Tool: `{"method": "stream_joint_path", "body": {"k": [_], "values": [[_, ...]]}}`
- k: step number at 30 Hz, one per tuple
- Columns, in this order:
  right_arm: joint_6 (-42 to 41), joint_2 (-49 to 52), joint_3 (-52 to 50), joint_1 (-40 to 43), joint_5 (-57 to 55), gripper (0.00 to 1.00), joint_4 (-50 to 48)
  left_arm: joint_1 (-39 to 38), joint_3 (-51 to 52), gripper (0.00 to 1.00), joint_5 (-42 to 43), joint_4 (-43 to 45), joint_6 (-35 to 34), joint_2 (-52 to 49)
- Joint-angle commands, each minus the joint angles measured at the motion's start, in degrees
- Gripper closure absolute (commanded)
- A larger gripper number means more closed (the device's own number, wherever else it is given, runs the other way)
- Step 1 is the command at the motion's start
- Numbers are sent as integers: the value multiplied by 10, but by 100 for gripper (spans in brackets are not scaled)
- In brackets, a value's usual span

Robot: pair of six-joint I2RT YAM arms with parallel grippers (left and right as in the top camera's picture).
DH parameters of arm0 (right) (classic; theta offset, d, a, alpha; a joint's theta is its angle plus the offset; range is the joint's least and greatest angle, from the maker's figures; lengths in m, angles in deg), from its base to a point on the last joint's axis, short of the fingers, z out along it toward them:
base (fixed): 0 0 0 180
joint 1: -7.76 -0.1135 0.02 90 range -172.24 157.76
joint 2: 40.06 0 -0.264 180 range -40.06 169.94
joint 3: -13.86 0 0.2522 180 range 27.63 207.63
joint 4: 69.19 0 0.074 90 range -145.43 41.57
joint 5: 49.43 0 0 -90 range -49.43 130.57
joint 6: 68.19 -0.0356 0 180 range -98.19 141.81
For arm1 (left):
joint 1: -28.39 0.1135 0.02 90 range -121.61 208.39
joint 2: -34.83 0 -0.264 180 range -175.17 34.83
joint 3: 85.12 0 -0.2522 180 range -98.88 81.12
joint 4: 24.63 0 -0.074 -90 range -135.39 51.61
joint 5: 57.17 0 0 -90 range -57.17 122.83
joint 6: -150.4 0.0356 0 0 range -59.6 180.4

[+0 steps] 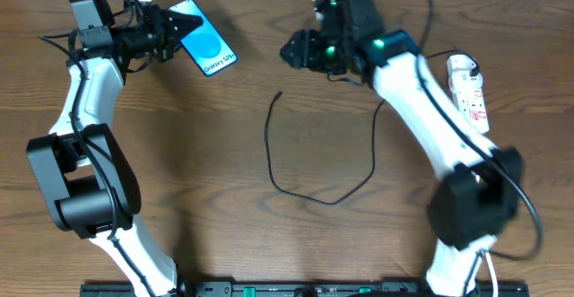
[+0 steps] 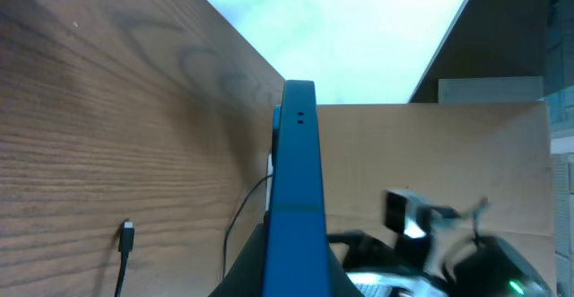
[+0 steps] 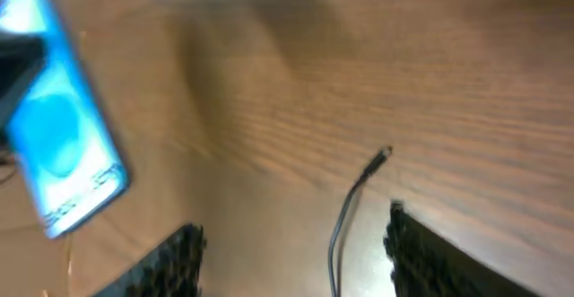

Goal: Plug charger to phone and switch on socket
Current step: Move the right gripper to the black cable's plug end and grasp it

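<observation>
Overhead: note left gripper (image 1: 169, 35) at 10 o'clock, jaws clamped on phone (image 1: 206, 41). Right gripper (image 1: 296, 50) at 12 o'clock, jaws apart, empty. Charger (image 1: 296, 182) loops across mid-worktop (image 1: 206, 153). Socket (image 1: 469, 89) at 3 o'clock.
Left wrist: you see phone (image 2: 296, 189) edge-on between jaws; charger (image 2: 127, 236) tip at 8 o'clock.
Right wrist: jaws parted, nothing gripped. Charger (image 3: 381, 158) tip lies ahead of gap; phone (image 3: 58, 144) at 9 o'clock.

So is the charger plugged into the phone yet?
Out: the charger lies loose on the table, its tip apart from the phone in the left gripper.
</observation>
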Motion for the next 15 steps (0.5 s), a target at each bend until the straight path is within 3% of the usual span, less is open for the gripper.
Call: {"method": "stream_joint_path", "body": {"k": [1,8,15], "values": [[16,61,45,-16,23,37,22,4,-8,92,23,2,8,11],[-26,142,49,-24,86,34,21,4,-8,92,22,2,8,11],[-40,177,48,-31,91,44,21,4,-8,92,23,2,8,11]]}}
